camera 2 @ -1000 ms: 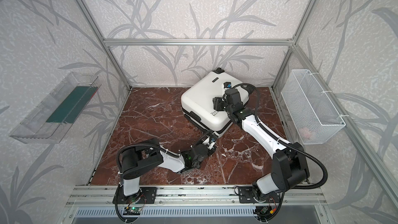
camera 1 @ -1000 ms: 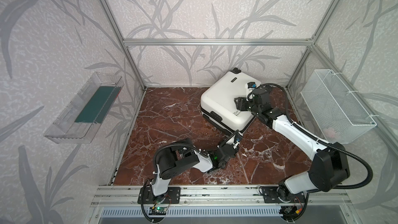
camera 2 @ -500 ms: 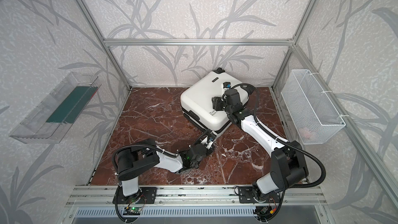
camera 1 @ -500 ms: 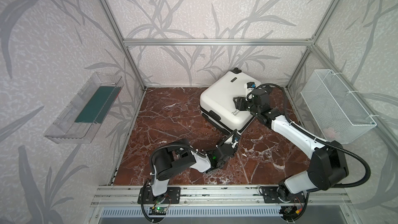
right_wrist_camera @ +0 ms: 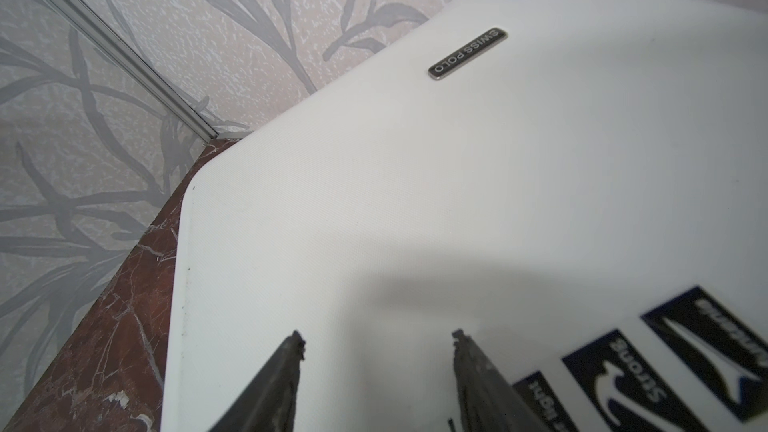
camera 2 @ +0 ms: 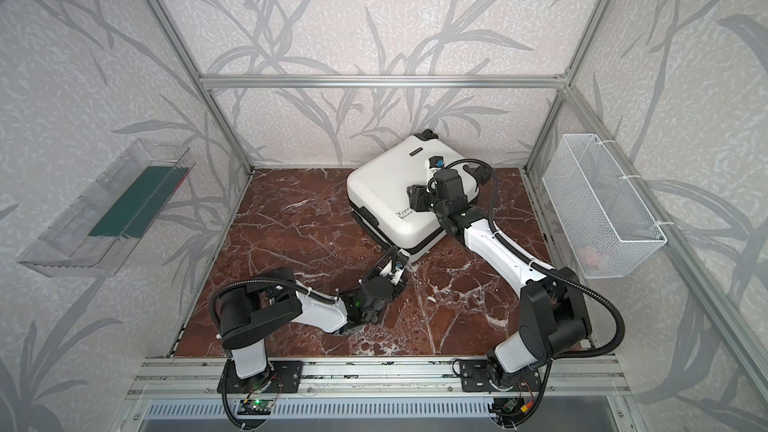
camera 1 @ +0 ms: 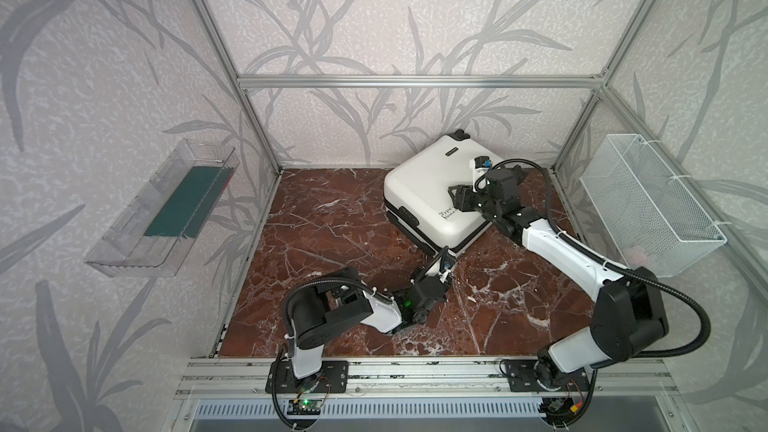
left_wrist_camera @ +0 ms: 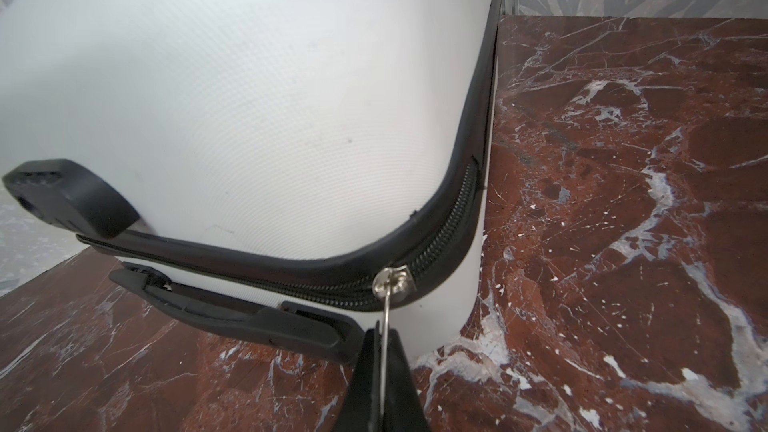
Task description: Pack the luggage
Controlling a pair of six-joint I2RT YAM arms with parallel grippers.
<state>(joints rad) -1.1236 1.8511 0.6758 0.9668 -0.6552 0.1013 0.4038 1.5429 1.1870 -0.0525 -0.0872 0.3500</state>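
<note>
We're seeing the white suitcase (camera 1: 428, 197) lying flat, lid up, at the back right of the marble tabletop (camera 1: 332, 243), one corner pointing toward the front, a black wheel (camera 1: 459, 145) near the back wall. In the left wrist view the metal zipper pull (left_wrist_camera: 387, 309) is hanging off the slider at the rounded corner of the black zipper seam (left_wrist_camera: 440, 234), and the left gripper (left_wrist_camera: 383, 344) is pinching that pull, jaws together on it. A black side handle (left_wrist_camera: 249, 320) is sitting just beside it. The right gripper (right_wrist_camera: 378, 342) is poised over the lid with jaws apart, holding nothing; we can't tell if the tips are touching the shell. Near it the logo plate (right_wrist_camera: 467, 54) and blue stickers (right_wrist_camera: 623, 384) are showing. Further out, a white wire basket (camera 1: 648, 209) is hanging on the right wall and a clear tray (camera 1: 124, 251) on the left wall, holding something dark green.
</note>
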